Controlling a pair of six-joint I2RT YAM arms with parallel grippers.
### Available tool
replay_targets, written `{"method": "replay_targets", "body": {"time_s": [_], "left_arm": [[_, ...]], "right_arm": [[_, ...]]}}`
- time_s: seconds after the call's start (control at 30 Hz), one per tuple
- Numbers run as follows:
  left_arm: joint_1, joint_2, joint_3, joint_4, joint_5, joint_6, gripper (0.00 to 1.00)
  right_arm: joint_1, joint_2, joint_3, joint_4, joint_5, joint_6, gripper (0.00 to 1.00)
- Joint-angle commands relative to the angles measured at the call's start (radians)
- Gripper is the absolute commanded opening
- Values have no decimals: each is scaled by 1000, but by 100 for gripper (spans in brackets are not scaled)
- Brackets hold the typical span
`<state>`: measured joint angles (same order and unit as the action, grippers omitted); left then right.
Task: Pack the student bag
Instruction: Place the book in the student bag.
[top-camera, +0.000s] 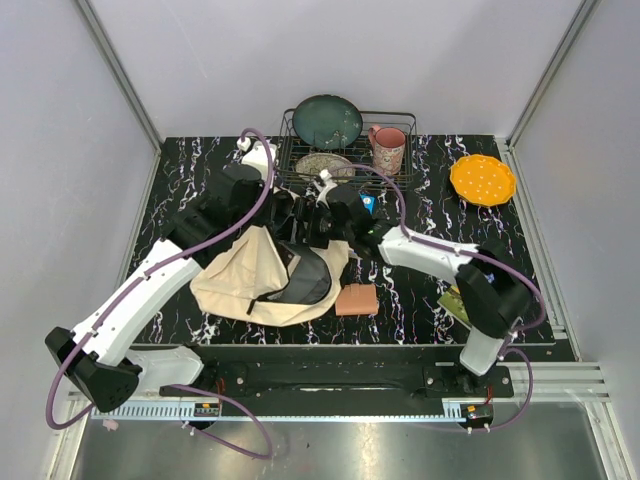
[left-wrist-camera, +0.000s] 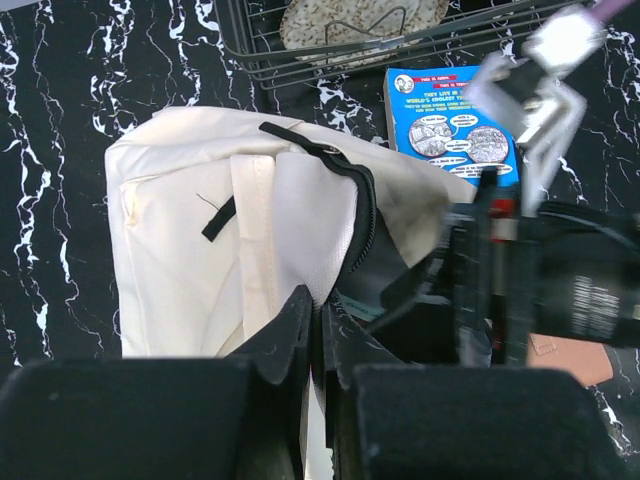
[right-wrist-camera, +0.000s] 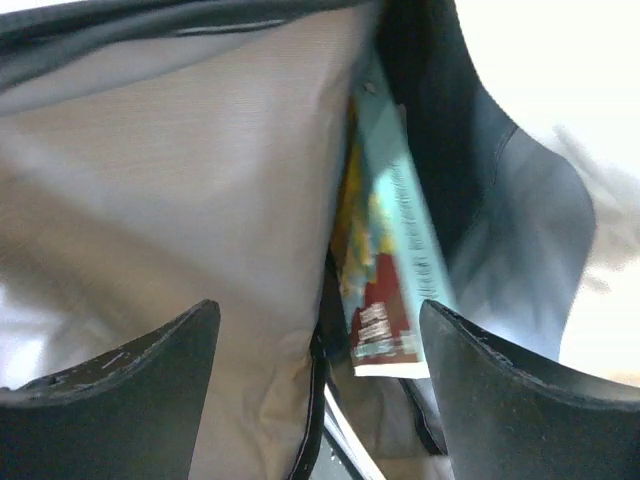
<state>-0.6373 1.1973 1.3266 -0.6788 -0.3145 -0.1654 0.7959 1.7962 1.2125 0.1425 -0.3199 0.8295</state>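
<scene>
The cream student bag (top-camera: 245, 280) lies on the black marble table with its dark-lined mouth facing right. My left gripper (left-wrist-camera: 322, 312) is shut on the cream edge of the bag (left-wrist-camera: 180, 250) at its zip opening; in the top view the left gripper (top-camera: 287, 214) is at the bag's far rim. My right gripper (right-wrist-camera: 320, 340) is open and reaches into the bag's mouth; it also shows in the top view (top-camera: 322, 226). A teal book with a red and yellow cover (right-wrist-camera: 385, 260) stands inside against the grey lining (right-wrist-camera: 180, 170), between but not touched by the fingers. A blue book (left-wrist-camera: 450, 120) lies on the table behind the bag.
A wire dish rack (top-camera: 398, 120) at the back holds a dark green plate (top-camera: 327, 122), a patterned plate (top-camera: 323, 165) and a pink mug (top-camera: 388, 148). An orange plate (top-camera: 482, 180) lies back right. A salmon wallet (top-camera: 357, 299) sits by the bag. A green item (top-camera: 452, 300) lies under my right arm.
</scene>
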Motion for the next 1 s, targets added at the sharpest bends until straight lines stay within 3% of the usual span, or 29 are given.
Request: {"method": "replay_targets", "body": {"time_s": [0.0, 0.27, 0.5, 0.7, 0.87, 0.97], "left_arm": [[13, -24, 6, 88, -47, 17, 0], [22, -5, -3, 62, -29, 92, 0], [33, 11, 26, -10, 40, 217, 0], [44, 22, 26, -21, 34, 193, 0], [45, 27, 26, -16, 43, 184, 0], [45, 31, 28, -11, 45, 187, 0]], "right_arm": [[-6, -170, -70, -14, 83, -59, 86], [-33, -395, -238, -96, 277, -70, 86], [-196, -331, -305, -138, 121, 5, 84], [-195, -218, -275, -159, -27, -19, 84], [-188, -227, -297, -245, 36, -87, 86], [-188, -209, -340, -202, -27, -87, 86]]}}
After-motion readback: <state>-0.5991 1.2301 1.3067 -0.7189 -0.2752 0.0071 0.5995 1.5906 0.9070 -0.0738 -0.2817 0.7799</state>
